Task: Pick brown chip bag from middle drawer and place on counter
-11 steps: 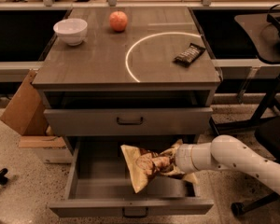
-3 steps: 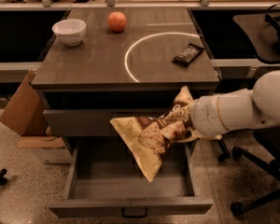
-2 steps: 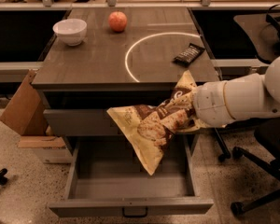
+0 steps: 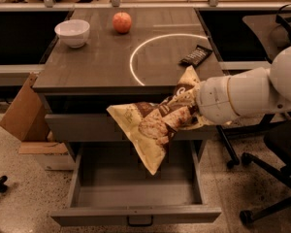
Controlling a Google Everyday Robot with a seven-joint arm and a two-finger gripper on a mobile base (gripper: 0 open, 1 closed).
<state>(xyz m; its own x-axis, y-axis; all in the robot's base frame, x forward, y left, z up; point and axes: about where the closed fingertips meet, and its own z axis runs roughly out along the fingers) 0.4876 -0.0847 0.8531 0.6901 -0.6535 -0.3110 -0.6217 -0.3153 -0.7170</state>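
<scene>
- Brown chip bag [image 4: 157,123], a crinkly snack packet with a dark middle and pale yellow-tan ends, hung in the air in front of the cabinet. It was above the open grey middle drawer [image 4: 136,195] and across the closed grey drawer front [image 4: 82,127].
- The white robot claw [image 4: 193,114] was at the bag's right part, just off the front right corner of the flat grey-brown wood-grain tabletop [image 4: 97,62]. It was pinching the brown chip bag, its tips mostly buried in the folds.
- Most of the bag sat lower than the tabletop's front edge, with its long pale corner drooping left and down. Moving inward without more height would likely snag that corner on the edge and drag the bag out of the pinch.
- The hold was at one end of crinkly film, so a jerk might let the bag drop into the drawer.
- A small dark candy-bar wrapper [image 4: 195,55] lay near the tabletop's front right corner, where a low sweep could shove it. The white bowl [image 4: 72,32] and red-orange apple [image 4: 121,22] stood well apart at the back.
</scene>
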